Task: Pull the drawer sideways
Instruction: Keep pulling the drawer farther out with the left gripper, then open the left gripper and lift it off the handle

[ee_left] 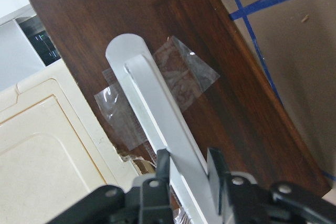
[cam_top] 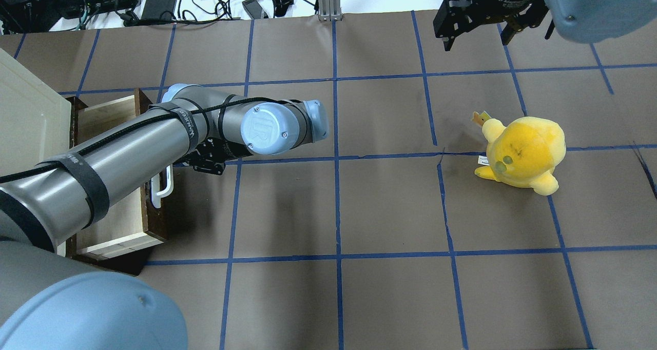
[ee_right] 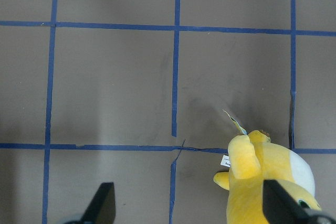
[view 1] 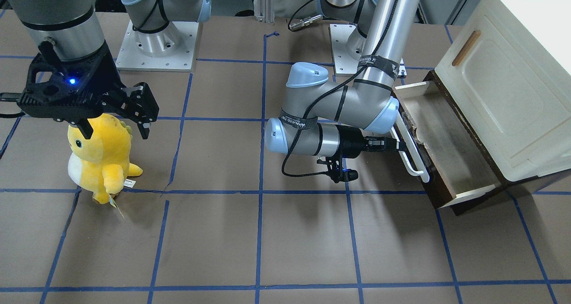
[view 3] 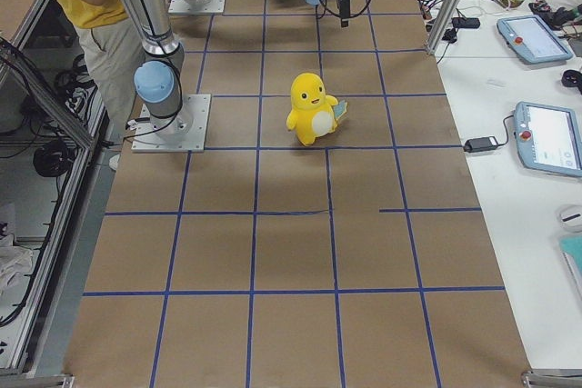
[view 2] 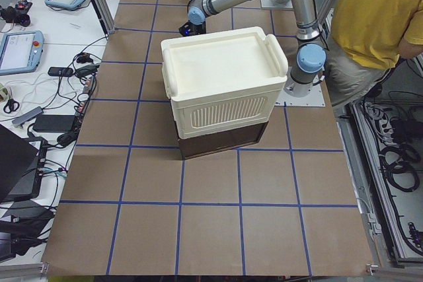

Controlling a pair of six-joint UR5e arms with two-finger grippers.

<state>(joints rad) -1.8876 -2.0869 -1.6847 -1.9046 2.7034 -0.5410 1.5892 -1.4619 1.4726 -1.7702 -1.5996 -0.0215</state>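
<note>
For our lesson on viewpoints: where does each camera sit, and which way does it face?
Front-facing: across the table, facing the robot; both arms, drawer, toy.
Overhead: behind the robot, looking down; left arm, right gripper.
Exterior left: table's left end; cabinet, left arm, operator.
Exterior right: right end; toy, right arm.
Left wrist: left gripper shut on handle.
Right wrist: straight down; open fingers, toy.
Shared: front-facing and overhead both show drawer and toy.

Drawer (view 1: 450, 143) juts out from under the cabinet (view 1: 508, 94) at the table's (cam_top: 390, 211) left end. Left gripper (ee_left: 188, 169) sits before it, 2 fingers clamped either side of the handle (ee_left: 152, 103). Toy (cam_top: 523, 152) stands well apart on the right half, with the right gripper (cam_top: 476, 38) hanging above and just beyond it.
</note>
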